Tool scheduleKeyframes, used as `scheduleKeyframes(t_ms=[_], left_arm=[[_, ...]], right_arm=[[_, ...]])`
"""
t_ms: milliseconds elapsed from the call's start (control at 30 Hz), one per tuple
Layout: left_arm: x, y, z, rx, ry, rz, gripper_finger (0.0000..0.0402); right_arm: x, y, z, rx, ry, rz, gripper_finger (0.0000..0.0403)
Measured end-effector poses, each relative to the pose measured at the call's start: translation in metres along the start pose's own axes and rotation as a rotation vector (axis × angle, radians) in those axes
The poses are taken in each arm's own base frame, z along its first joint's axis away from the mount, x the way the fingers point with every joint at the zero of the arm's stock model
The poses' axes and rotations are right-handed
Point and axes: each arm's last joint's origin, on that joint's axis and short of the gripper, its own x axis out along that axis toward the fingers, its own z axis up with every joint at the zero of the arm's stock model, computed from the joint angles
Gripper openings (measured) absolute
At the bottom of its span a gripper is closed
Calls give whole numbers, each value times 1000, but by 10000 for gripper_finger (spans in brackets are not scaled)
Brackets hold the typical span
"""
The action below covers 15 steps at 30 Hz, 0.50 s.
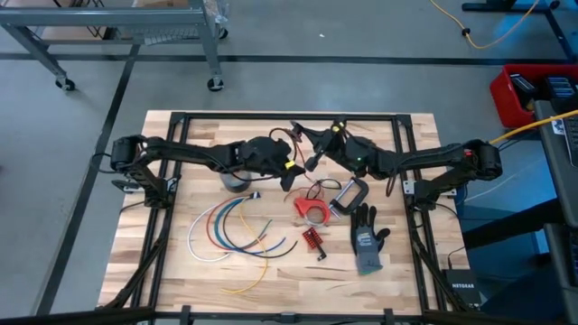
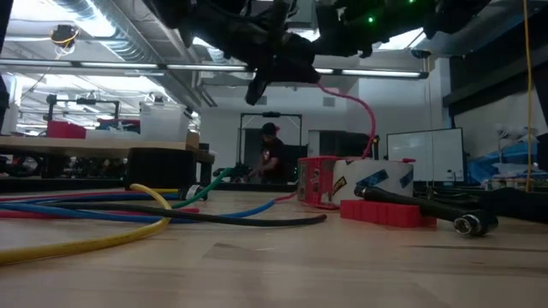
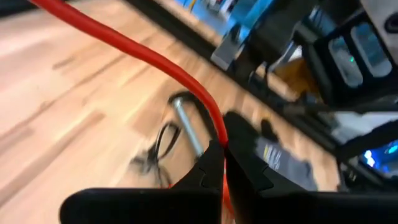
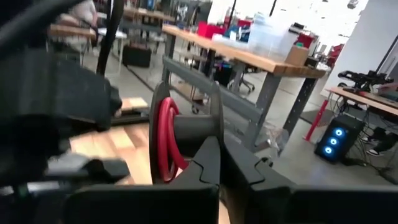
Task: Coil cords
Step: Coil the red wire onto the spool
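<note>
Both arms are raised above the far middle of the wooden worktop (image 1: 181, 280), reaching toward each other. The left gripper (image 3: 222, 163) is closed on the red cord (image 3: 143, 53), which is seen pinched between its fingertips and curving away in a loose arc across the left wrist view. The right gripper (image 4: 222, 158) is closed as well; what it holds cannot be told for certain, but in the right wrist view several turns of red cord are seen wound on a dark spool just beyond its fingers. In the high view the two grippers are placed close together, near the worktop's far edge.

Below them, the rest of the red cord is trailed down to a red tape holder (image 1: 310, 208) beside a black clamp (image 1: 350, 194). A grey and black glove (image 1: 367, 238) is laid flat toward the near right. A small red comb-like piece (image 1: 312, 237) is found just beside the glove's left side. On the near left, the loose cords (image 1: 230, 227), white, blue, red, green and yellow, are spread in curved arcs, uncoiled. A grey tape roll (image 1: 237, 181) is set under the left arm
</note>
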Motion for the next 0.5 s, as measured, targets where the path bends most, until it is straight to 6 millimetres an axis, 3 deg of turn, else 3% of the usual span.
scheduleKeyframes(t_ms=[233, 500], left_arm=[[-4, -3, 5, -1, 142, 85, 0], [-7, -9, 19, 41, 112, 69, 0]], right_arm=[[0, 1, -9, -73, 85, 17, 3], [-1, 3, -13, -96, 123, 52, 3]])
